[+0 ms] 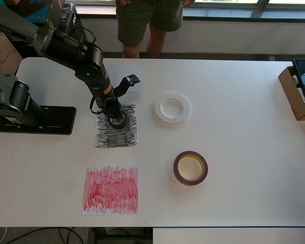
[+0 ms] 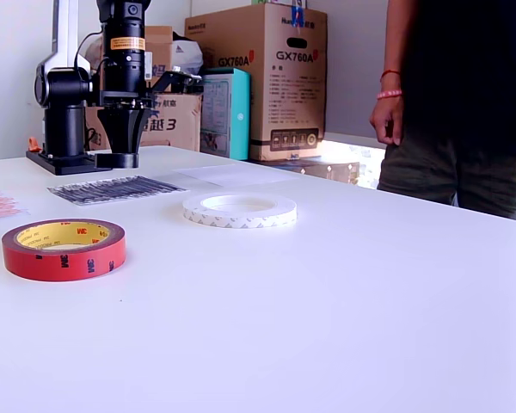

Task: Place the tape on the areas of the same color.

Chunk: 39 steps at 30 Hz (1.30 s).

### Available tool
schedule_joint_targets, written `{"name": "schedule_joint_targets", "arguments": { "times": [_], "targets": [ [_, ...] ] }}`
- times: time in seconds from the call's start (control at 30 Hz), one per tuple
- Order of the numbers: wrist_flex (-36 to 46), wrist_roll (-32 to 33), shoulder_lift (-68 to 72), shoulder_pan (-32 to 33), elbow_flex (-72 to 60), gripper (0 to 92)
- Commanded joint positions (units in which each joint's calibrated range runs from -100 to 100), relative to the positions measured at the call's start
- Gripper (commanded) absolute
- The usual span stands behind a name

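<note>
Gripper: we see the gripper [image 1: 115, 117] pointing straight down over the black patch [image 1: 117, 127], low enough to set its load on the matching colour; the jaws are closed on the black tape roll [image 1: 116, 121].
Black tape roll: it sits under the fingers near the patch's far edge, toward the table's [image 1: 234, 101] far-left corner in the overhead view; we cannot tell whether it touches the sheet.
White tape roll: the white tape roll [image 1: 172, 108] lies flat on bare tabletop, toward the far edge and near the middle, not on any patch.
White sheet: the faint white sheet [image 1: 131, 81] lies beyond the black patch, near the far edge, partly under the arm; we judge it is the white roll's home.
Red tape roll: the red tape roll [image 1: 190, 168] lies flat on bare table toward the near edge.
Red patch: the red patch [image 1: 111, 189] lies by the near edge, well apart from its roll.
Progress: we judge the first of three placements is under way.
</note>
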Motion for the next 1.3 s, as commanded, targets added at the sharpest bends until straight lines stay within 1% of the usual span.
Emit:
{"name": "schedule_joint_targets", "arguments": {
  "times": [0.0,0.07,0.13,0.43,0.6,0.67,0.77,0.83,0.97,1.03,1.13,1.27],
  "targets": [
    [0.24,0.26,0.73,-0.28,0.33,0.2],
    [0.24,0.18,0.73,-0.52,0.33,0.5],
    [0.24,0.26,0.73,-0.60,0.51,3.3],
    [0.24,-0.15,0.82,-0.60,0.87,31.7],
    [0.24,-0.15,0.82,-0.60,0.87,42.2],
    [0.24,0.02,0.82,-0.60,0.87,43.9],
    [1.17,0.43,-0.02,-1.15,-0.76,44.2],
    [3.46,0.43,-0.12,-2.26,-4.49,44.3],
    [12.97,0.59,0.91,-4.78,-18.39,44.4],
    [16.19,0.67,2.04,-5.49,-24.84,44.4],
    [18.23,1.33,6.34,-6.83,-33.56,44.5],
    [18.31,3.78,13.73,-9.36,-43.47,44.5]
  ]
}}
